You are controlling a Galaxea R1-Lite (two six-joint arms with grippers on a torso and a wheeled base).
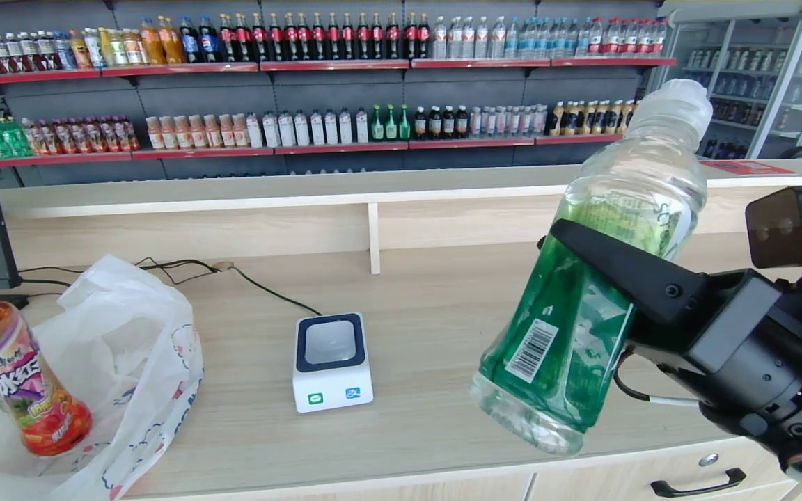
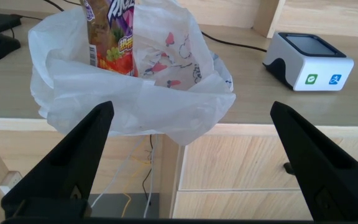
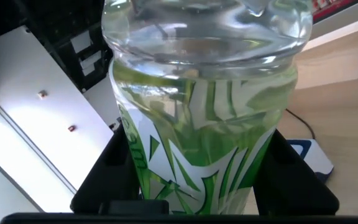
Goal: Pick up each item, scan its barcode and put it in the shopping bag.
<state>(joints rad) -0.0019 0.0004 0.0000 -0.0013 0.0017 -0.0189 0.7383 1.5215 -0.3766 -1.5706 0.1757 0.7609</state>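
Observation:
My right gripper (image 1: pixel 599 275) is shut on a clear bottle with a green label (image 1: pixel 582 306), held tilted in the air over the right side of the counter. Its barcode (image 1: pixel 532 350) faces left and down. The same bottle (image 3: pixel 201 106) sits between the black fingers (image 3: pixel 104 177) in the right wrist view. The white scanner (image 1: pixel 332 362) with a dark window sits on the counter to the left of the bottle. A white shopping bag (image 1: pixel 126 348) lies at the left with an orange drink bottle (image 1: pixel 21 376) standing in it. My left gripper (image 2: pixel 191 155) is open, low in front of the bag (image 2: pixel 142 93).
The scanner's cable (image 1: pixel 262 289) runs back across the wooden counter (image 1: pixel 429 306) to the left. A raised shelf ledge (image 1: pixel 373 202) borders the counter's far side. Drawers with a black handle (image 1: pixel 697 483) sit below the front edge. Stocked drink shelves (image 1: pixel 331 66) stand behind.

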